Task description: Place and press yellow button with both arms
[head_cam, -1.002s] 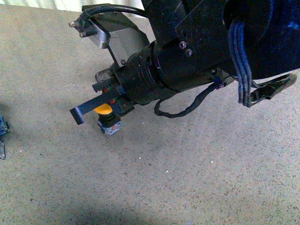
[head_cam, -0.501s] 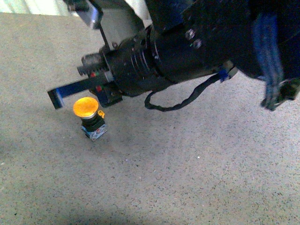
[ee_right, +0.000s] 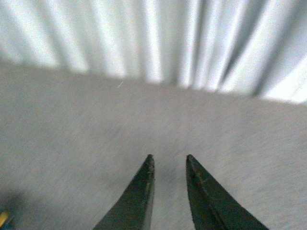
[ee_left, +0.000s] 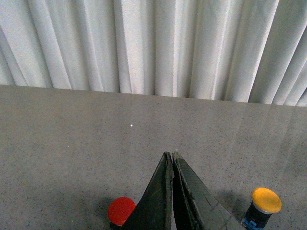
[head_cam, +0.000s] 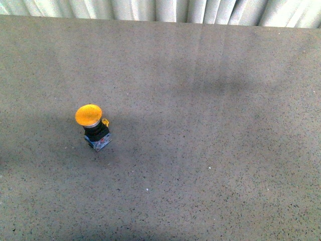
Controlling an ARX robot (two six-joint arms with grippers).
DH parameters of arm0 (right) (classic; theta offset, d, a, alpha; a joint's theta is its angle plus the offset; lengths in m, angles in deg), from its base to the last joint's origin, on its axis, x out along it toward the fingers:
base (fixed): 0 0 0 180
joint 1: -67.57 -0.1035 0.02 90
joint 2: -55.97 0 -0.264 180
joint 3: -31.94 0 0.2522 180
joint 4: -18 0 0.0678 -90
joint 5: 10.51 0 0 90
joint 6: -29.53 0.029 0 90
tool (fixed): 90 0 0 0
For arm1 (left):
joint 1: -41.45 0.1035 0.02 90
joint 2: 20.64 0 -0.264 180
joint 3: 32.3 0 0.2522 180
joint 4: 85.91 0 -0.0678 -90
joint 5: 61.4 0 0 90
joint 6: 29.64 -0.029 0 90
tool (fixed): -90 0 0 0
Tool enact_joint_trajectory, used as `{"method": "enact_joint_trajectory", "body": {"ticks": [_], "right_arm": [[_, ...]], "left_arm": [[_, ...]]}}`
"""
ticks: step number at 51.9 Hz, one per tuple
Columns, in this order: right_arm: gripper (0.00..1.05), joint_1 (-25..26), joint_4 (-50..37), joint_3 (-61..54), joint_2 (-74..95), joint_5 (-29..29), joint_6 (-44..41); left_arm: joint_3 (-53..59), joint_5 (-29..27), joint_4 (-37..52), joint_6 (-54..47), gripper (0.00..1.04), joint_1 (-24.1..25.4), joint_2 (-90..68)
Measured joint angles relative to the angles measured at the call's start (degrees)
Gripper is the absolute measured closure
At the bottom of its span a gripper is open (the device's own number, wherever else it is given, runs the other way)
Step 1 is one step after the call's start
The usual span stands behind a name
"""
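Note:
The yellow button [head_cam: 93,125] stands upright on the grey table, left of centre in the front view, with its yellow-orange cap, black collar and blue-grey base free of any gripper. It also shows in the left wrist view [ee_left: 262,207], off to one side of my left gripper [ee_left: 171,155], which is shut and empty above the table. My right gripper [ee_right: 169,158] is open and empty over bare table; a speck of yellow [ee_right: 3,219] shows at the edge of that view. Neither arm shows in the front view.
A red button [ee_left: 120,211] stands on the table beside the left fingers, on the side away from the yellow one. A white pleated curtain [head_cam: 160,10] hangs along the table's far edge.
The right arm, which filled the front view with its finger over the button, has drawn back out of that view. The button stands clear of the arm on the table.

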Motion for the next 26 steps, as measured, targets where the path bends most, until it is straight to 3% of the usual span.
{"method": "enact_joint_trajectory", "body": {"ticks": [3,23,26], "right_arm": [[1.03,1.1,-4.1,-3.8,-3.0,0.4,-0.6],[1.03,5.4,-1.8,-16.7,-16.7,-4.0,-1.3],[1.03,7.8,-0.1,-18.2,-19.6,-7.7,-1.3]], "left_arm": [[0.0,0.0,0.0,0.0,1.03,0.0,0.0],[0.0,0.0,0.0,0.0,1.03,0.0,0.0],[0.0,0.0,0.0,0.0,1.03,0.0,0.0]]}}
